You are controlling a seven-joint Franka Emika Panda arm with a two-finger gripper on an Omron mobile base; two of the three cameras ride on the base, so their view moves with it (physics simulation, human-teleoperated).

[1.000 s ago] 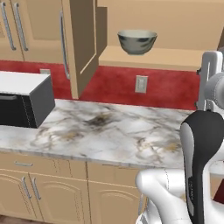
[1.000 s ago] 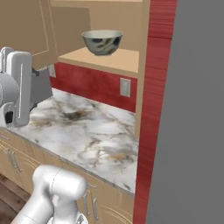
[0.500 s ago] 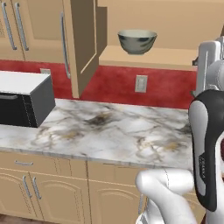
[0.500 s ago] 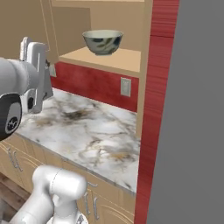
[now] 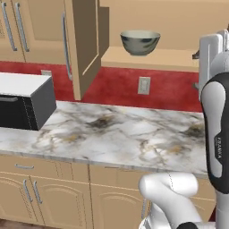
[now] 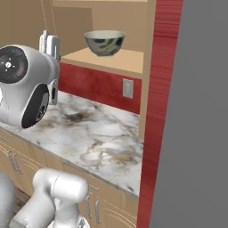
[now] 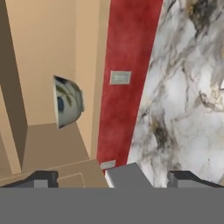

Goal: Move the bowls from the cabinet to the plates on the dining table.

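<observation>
Deep grey-green round bowl with dark markings (image 5: 140, 42) standing upright on plain tan shelf of open tan wooden wall cabinet (image 5: 152, 59), upper centre of left base view; same bowl (image 6: 104, 42) at upper centre of right base view, appearing sideways at left centre of hand view (image 7: 67, 102). Two-finger gripper (image 7: 114, 178) at bottom of hand view, dark tips spread wide, nothing between them, well apart from bowl. White veined marble counter (image 5: 120, 129) below shelf. Grey microwave (image 5: 24, 100) at left.

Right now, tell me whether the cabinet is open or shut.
Open: the cabinet door is swung outward, exposing the grey-green bowl upright on its shelf.
</observation>
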